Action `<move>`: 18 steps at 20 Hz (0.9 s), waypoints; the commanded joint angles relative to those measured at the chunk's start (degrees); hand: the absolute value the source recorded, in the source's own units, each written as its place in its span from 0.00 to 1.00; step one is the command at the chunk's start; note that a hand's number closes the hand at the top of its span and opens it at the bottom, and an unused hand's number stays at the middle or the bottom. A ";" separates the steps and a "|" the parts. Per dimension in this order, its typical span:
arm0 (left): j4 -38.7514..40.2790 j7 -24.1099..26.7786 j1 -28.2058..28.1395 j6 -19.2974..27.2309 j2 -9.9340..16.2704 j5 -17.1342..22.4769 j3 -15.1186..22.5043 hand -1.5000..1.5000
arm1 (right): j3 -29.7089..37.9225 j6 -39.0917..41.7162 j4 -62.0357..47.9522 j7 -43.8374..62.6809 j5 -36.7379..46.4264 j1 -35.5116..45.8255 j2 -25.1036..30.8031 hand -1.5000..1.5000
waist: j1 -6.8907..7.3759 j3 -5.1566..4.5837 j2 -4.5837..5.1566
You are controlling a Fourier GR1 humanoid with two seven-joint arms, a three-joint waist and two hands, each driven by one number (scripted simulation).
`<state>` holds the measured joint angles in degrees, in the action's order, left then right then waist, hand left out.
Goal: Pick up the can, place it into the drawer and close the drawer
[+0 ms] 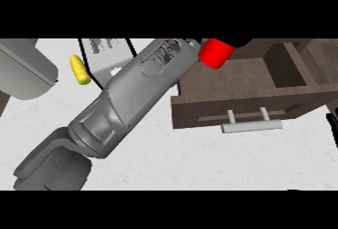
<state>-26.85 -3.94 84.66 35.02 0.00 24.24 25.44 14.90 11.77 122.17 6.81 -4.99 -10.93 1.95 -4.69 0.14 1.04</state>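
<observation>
Red can (216,53), no label readable, is gripped by the left hand (239,43) (mostly hidden) above the open wooden drawer (264,96); its inside shows nothing.

Single head view, looking steeply down on the white counter (198,156) from above and behind the forearm (132,98), which enters at the lower left and runs diagonally to upper centre. Camera sits close: the forearm fills much of the frame and the open drawer (264,94) is cut off at the right edge.
</observation>
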 commanded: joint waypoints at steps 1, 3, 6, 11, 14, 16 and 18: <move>1.91 2.45 -1.24 1.68 0.00 2.48 2.24 1.00 | -1.27 -1.33 2.39 1.03 0.44 -0.07 -1.61 0.00 | -1.02 0.00 0.18; 3.17 5.63 -2.89 1.30 0.00 2.35 3.22 1.00 | 0.67 0.70 0.14 -0.93 -0.97 0.71 0.69 0.00 | -1.15 0.03 0.40; 4.33 3.20 -0.41 2.13 0.00 2.75 5.58 1.00 | -1.69 -1.28 0.64 1.69 1.65 3.11 -0.07 0.00 | -1.51 0.02 0.44; 4.90 5.99 -1.17 3.57 0.00 3.39 7.82 1.00 | 1.37 -0.86 -2.34 2.33 -0.96 6.74 2.49 0.00 | -2.38 0.05 0.77; 7.41 5.99 -1.03 3.48 0.00 4.35 7.44 0.00 | -0.71 -0.59 -0.81 1.08 0.54 5.20 1.27 0.00 | -2.71 0.04 0.93; 5.85 5.44 -2.19 5.42 0.00 4.42 9.70 0.00 | -2.74 -0.81 2.22 3.25 1.46 3.89 0.47 0.00 | -2.50 0.00 0.48; 7.40 5.36 -1.34 6.66 0.00 5.20 9.10 0.00 | -2.35 0.29 0.08 1.12 0.79 4.15 0.83 0.00 | -3.51 0.06 0.91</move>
<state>-20.44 1.66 83.03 39.72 0.01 28.45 33.86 13.73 11.39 121.55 8.53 -4.55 -5.96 3.17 -7.37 0.18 1.85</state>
